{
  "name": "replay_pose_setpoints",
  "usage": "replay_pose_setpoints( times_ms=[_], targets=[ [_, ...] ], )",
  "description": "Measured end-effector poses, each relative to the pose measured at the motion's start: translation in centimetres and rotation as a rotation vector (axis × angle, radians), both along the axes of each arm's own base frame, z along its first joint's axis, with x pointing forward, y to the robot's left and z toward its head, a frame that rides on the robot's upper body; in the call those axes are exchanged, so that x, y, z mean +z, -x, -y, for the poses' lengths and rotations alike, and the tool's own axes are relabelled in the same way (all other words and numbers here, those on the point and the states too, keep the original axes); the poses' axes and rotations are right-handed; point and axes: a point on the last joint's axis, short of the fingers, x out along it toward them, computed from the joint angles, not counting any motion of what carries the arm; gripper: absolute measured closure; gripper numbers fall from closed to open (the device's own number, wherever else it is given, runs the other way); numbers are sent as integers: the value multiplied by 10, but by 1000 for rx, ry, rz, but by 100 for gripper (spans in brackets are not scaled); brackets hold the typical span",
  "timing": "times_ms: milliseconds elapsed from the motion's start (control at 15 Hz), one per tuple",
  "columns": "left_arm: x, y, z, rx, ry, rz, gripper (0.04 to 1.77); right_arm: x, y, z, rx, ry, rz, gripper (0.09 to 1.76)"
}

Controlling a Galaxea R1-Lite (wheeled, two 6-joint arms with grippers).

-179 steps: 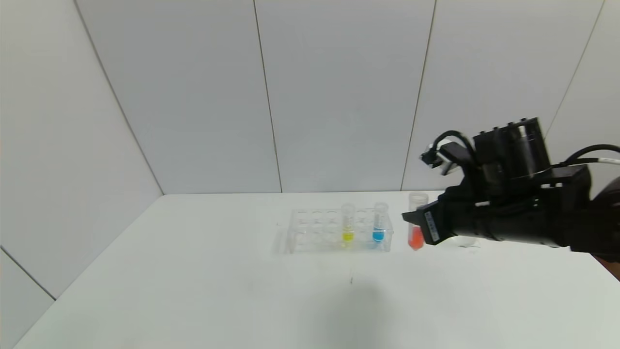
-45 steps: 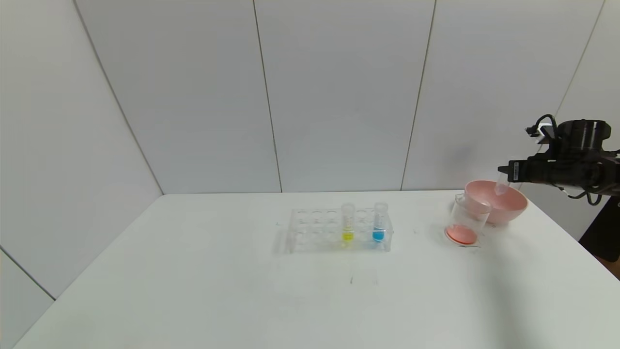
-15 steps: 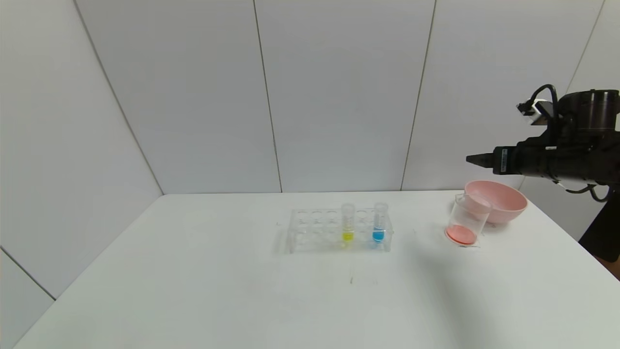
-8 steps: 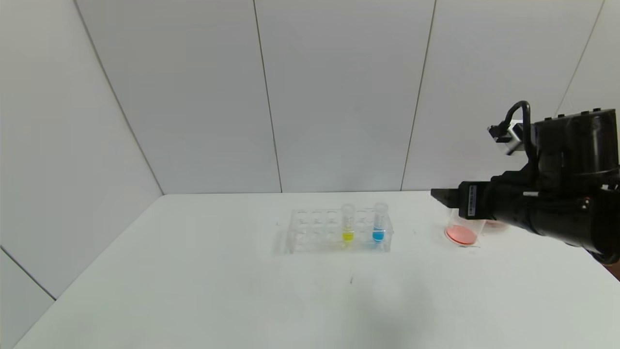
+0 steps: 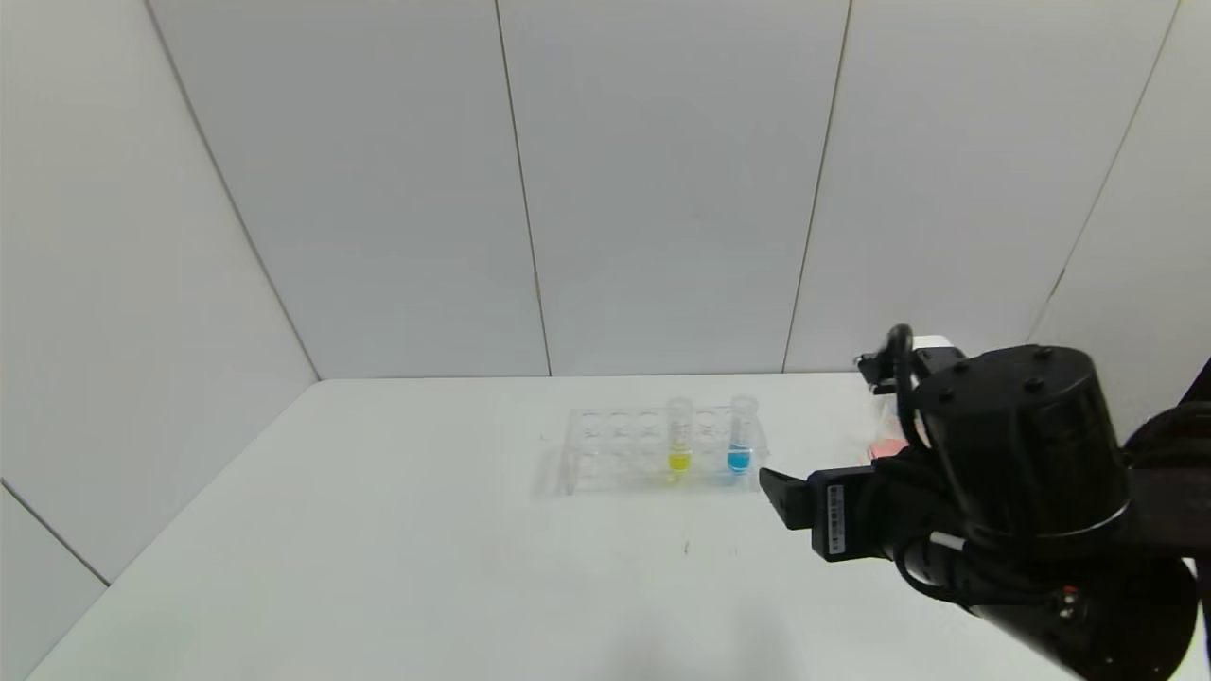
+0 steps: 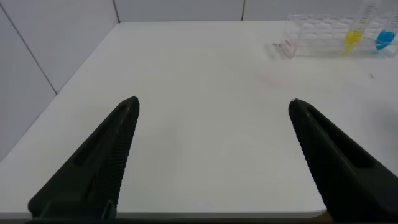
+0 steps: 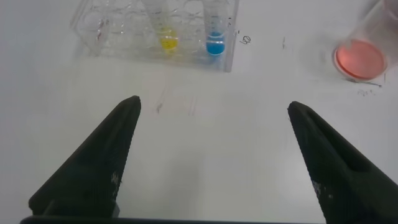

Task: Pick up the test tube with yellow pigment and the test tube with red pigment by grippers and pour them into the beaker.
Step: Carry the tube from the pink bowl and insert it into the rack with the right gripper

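Note:
The yellow-pigment test tube point(image 5: 679, 438) stands upright in the clear rack point(image 5: 615, 454), beside a blue-liquid tube point(image 5: 741, 437). It also shows in the right wrist view point(image 7: 163, 30) and the left wrist view point(image 6: 354, 36). My right gripper point(image 5: 771, 484) is open and empty point(image 7: 213, 104), high over the table just front-right of the rack. The beaker point(image 7: 360, 55) holds red-orange liquid; in the head view only a pink patch of it point(image 5: 885, 448) shows behind my right arm. The red-pigment tube is out of view. My left gripper point(image 6: 213, 101) is open and empty over the table's left part.
The blue-liquid tube point(image 7: 215, 31) stands at the rack's point(image 7: 106, 28) right end. The pink bowl is hidden behind my right arm. Bare white table point(image 5: 426, 567) lies in front and left of the rack. Wall panels stand close behind.
My right arm has swung from high above the pink bowl to the left. It now sits in front of the rack's right end, covering the bowl and most of the beaker.

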Motion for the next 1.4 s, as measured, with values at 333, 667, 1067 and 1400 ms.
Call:
replay_pose_setpoints(
  times_ms=[333,667,1067,1400],
  targets=[
    [0,0,0,0,0,0,9,-19,-12,-49,-17,-4,-9,15],
    [0,0,0,0,0,0,9,-35,-44,-91,-29,-4,-3,15],
    [0,0,0,0,0,0,9,-59,-96,-112,-66,44,13,15],
    [0,0,0,0,0,0,9,-70,-133,-112,-102,41,23,15]
  ],
)
